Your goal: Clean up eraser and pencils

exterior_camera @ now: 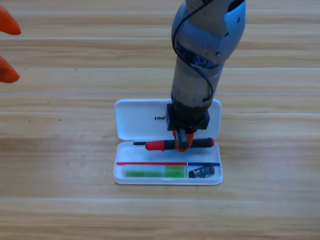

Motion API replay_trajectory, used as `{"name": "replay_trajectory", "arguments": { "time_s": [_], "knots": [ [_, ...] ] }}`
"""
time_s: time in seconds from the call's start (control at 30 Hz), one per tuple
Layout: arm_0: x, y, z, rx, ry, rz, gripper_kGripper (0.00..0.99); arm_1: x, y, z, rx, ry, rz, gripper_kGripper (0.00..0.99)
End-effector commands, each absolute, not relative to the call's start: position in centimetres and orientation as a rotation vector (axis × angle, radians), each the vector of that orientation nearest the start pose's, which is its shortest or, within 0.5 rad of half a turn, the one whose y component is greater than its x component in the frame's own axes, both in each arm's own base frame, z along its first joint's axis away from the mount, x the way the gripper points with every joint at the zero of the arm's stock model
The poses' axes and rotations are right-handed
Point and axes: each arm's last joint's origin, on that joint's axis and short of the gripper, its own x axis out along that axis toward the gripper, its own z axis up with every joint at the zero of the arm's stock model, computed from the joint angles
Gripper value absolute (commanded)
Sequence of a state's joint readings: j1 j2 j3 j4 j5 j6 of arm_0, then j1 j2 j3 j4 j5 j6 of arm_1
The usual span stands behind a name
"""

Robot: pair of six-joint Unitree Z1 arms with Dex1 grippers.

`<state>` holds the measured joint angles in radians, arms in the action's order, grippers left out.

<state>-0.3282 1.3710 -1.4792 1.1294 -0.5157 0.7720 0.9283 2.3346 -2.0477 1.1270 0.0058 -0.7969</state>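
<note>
White plastic case (135,120) lies open at centre frame on the wooden table (60,210), lid flat toward the top, tray toward the bottom. Green pencil (155,173) sits in the tray's long left compartment; eraser (202,172) in the small right one. Both look stowed, so only one item is left to place.

Red-and-black pencil (165,145) lies crosswise over the hinge line, between lid and tray, red end at left. Right gripper (182,142) comes straight down from the top of the frame onto the barrel just right of its middle, orange jaws narrow and closed around it. Holding near the middle probably keeps the stick level for lowering into the tray. Whether the pencil rests on the case or hangs just above it, I can't say; the arm hides the contact.

Left gripper (7,50) waits at the upper-left edge, only the jaw tips visible, spread apart and empty.
</note>
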Motion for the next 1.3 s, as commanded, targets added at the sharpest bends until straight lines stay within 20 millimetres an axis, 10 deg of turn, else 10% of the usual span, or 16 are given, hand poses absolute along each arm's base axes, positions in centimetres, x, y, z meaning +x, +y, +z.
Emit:
{"name": "replay_trajectory", "arguments": {
  "time_s": [0.03, 0.33, 0.53, 0.73, 1.0, 1.3],
  "knots": [
    [18.2, -8.3, 42.6, 0.542, 0.694, -1.106, 0.99, 28.3, 40.3, 19.7, -1.313, 1.047, 1.322, 0.0],
    [18.8, -8.5, 42.4, 0.54, 0.7, -1.108, 0.99, 28.3, 40.3, 19.8, -1.307, 1.05, 1.316, 0.0],
    [19.0, -8.6, 42.1, 0.537, 0.71, -1.111, 0.99, 28.3, 40.3, 19.9, -1.297, 1.055, 1.3, 0.765],
    [19.1, -8.6, 41.9, 0.536, 0.717, -1.114, 0.99, 28.0, 39.9, 21.3, -1.29, 1.037, 1.297, 0.836],
    [20.9, -9.0, 42.9, 0.541, 0.677, -1.082, 0.99, 22.3, 35.5, 30.1, -1.178, 0.921, 1.423, 0.902],
    [33.5, -11.9, 41.7, 0.528, 0.667, -1.074, 0.986, 16.6, 26.5, 39.8, -0.866, 0.665, 1.48, 0.93]
  ]
}}
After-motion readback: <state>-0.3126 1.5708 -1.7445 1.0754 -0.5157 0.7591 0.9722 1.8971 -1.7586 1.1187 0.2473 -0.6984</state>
